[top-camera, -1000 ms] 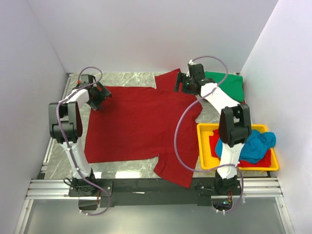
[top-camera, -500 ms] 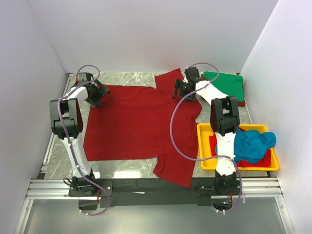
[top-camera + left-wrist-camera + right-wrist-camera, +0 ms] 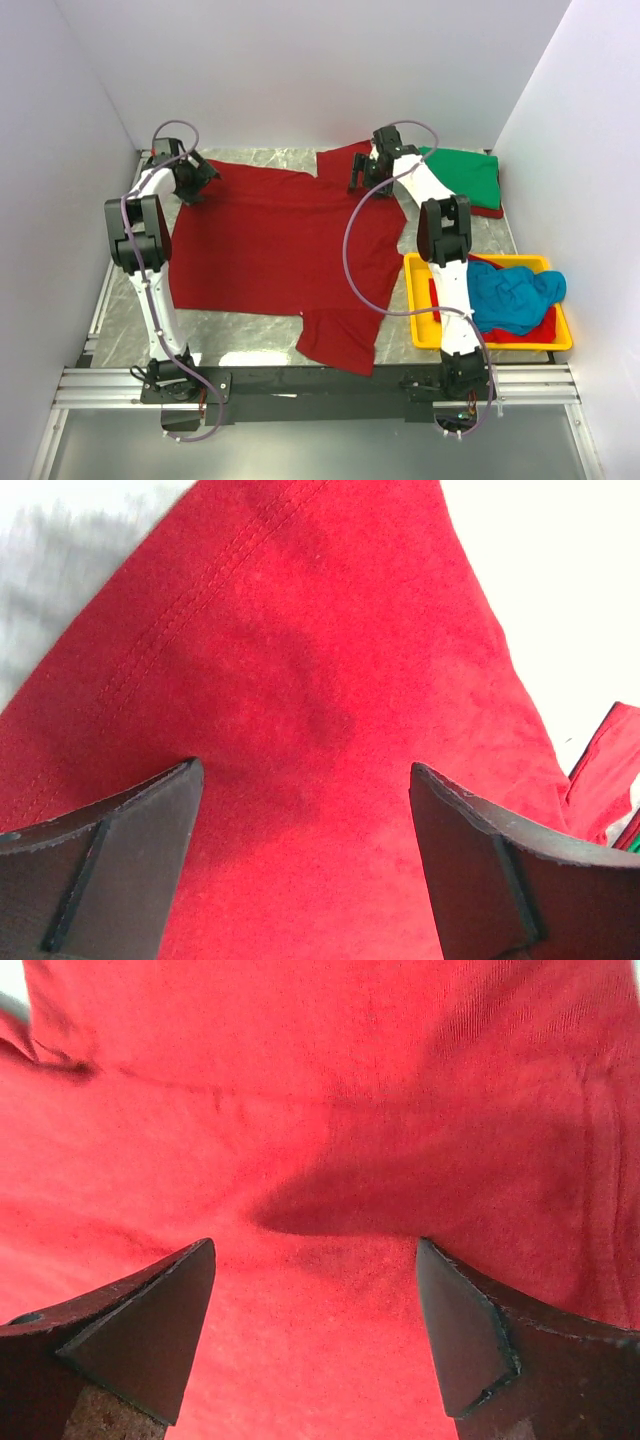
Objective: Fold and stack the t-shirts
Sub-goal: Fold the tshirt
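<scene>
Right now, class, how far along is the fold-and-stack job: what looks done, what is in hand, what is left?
Done: a green t-shirt lies folded at the far right corner. In hand: the dark red t-shirt lies spread flat, the left gripper and right gripper open over its far edge. Remaining: folding it, plus the teal t-shirt and red cloth heaped in the yellow tray, then stacking.

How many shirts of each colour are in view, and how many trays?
Yellow tray: 1
Teal shirt: 1
Green shirt: 1
Red shirts: 2, one spread flat, one in the tray
Total: 5. Red edge under the green shirt: not counted.
</scene>
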